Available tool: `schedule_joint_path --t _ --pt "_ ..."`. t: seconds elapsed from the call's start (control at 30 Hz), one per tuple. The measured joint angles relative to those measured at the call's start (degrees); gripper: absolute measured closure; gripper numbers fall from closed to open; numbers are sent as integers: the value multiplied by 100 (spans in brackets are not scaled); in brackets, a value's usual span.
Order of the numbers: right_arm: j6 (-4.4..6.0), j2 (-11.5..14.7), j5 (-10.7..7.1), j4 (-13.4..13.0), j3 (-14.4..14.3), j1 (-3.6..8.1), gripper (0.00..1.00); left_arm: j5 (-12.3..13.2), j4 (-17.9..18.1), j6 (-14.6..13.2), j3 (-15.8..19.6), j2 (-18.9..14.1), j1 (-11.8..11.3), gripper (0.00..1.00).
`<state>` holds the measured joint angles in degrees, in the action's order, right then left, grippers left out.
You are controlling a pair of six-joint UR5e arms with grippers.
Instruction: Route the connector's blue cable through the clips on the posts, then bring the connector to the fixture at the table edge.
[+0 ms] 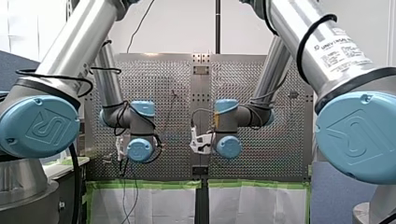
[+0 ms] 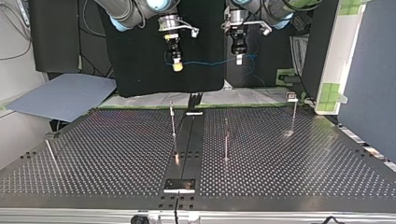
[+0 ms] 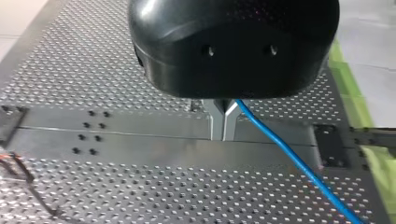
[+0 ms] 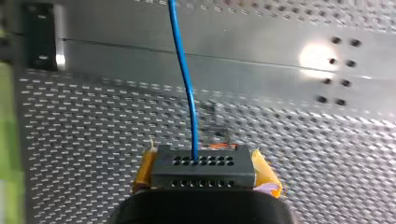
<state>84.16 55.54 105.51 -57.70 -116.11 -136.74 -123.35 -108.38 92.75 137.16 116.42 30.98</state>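
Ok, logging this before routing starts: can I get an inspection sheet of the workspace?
Surface: perforated table, dark centre strip.
Job's things: connector in my right gripper; posts upright, unthreaded; fixture at top view's near edge.
Clutter: nothing seen.
Grippers: my right gripper shut on connector; my left gripper shut on blue cable.
Cables: blue cable spans both grippers, above table; thin dark wire on table.
Surroundings: green tape, blue-grey sheet.

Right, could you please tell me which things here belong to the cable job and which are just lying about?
Job: blue cable; connector in my right tool; my left tool gripping the cable; clip posts; edge plate, probably the fixture.
Lying about: grey-blue sheet; green tape; thin dark wire.
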Motion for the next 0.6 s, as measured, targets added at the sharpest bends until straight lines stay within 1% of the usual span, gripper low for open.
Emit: schedule_joint_path --t 0.13,0.23,0.3,0.43,0.5,0.6 --pt "-2 -196 4 141 -3 -13 100 0 0 -2 1 210 -1 100" --pt "-3 -312 5 169 -4 -14 100 0 0 -3 2 284 -2 100" --pt "-3 -343 5 175 -4 -15 100 0 0 -3 2 301 -2 100" --pt "4 -379 17 191 -3 -4 100 -37 -36 33 -35 274 34 100" --pt "13 -413 66 240 0 27 100 -104 -105 100 -101 208 101 100" --pt "20 -445 185 375 2 58 100 -239 -238 185 -238 109 238 100"
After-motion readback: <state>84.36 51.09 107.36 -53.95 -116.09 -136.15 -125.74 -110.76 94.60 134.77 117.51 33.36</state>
